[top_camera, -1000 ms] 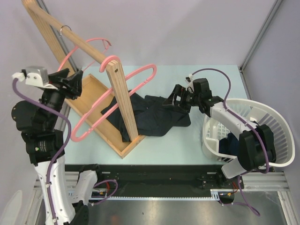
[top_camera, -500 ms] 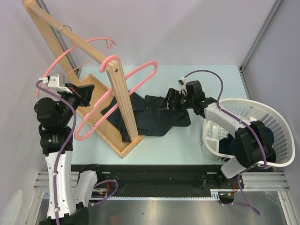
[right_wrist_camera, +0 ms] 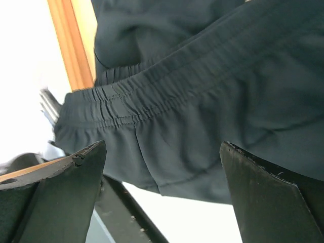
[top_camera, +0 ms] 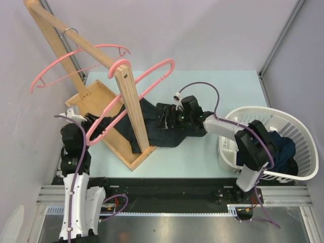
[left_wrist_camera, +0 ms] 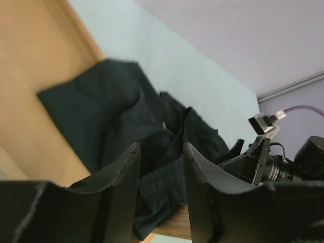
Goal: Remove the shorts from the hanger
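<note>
two pairs of shorts show. the blackish dark green cloth shorts (top_camera: 174,135) lie crumpled near the middle of the pale green table (top_camera: 233,86). their left part spills over the wall of the light wooden rack (top_camera: 134,111) into its tray base, and the rest is spread on the table top. the navy blue cloth shorts (top_camera: 281,147) sit bunched inside the white slatted plastic laundry basket (top_camera: 304,174) at the table's near right corner.

two pink plastic hangers (top_camera: 171,63) hang on the rack. one is high on the sloping rail, well apart from any cloth. the other slants down past the upright post toward the tray. i cannot tell whether its low end touches the dark green shorts (left_wrist_camera: 116,111).

the right gripper (top_camera: 168,119) hovers just over the dark green shorts. in its wrist view the elastic waistband (right_wrist_camera: 152,98) runs between the spread fingers (right_wrist_camera: 61,202), and the right gripper (right_wrist_camera: 162,187) grasps nothing, jaws released wide.

the left gripper (top_camera: 95,121) is well up over the tray at the rack's left side, pointing toward the dark cloth. in its wrist view the left gripper (left_wrist_camera: 159,187) has its fingers (left_wrist_camera: 119,187) partly apart with nothing between them.
</note>
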`<state>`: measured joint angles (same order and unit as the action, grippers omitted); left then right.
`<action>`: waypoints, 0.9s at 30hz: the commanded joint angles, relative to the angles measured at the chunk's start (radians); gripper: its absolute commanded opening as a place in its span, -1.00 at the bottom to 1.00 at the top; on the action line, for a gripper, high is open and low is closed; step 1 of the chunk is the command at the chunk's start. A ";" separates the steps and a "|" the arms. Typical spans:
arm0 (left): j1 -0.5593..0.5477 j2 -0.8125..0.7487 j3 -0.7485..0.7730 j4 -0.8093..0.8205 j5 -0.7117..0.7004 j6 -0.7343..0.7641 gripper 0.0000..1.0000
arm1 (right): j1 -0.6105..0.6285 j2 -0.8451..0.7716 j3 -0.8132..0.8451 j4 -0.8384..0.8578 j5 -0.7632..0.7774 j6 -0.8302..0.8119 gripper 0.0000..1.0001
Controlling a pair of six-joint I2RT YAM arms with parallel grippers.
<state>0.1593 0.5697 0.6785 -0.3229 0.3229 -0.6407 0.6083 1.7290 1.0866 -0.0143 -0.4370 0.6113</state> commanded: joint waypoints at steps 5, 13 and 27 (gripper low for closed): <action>0.000 -0.037 -0.232 0.028 0.051 -0.120 0.23 | 0.097 0.075 0.002 0.082 0.159 -0.096 0.99; 0.000 -0.097 -0.359 0.120 0.162 -0.137 0.43 | 0.091 0.129 0.013 0.143 0.123 -0.018 0.42; -0.087 0.093 -0.379 0.284 0.289 -0.112 0.48 | -0.180 -0.106 0.022 0.106 0.116 0.067 -1.00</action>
<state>0.1261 0.5861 0.3008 -0.1535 0.5556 -0.7593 0.5579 1.7790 1.0866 0.0799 -0.3294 0.6598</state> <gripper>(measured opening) 0.740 0.032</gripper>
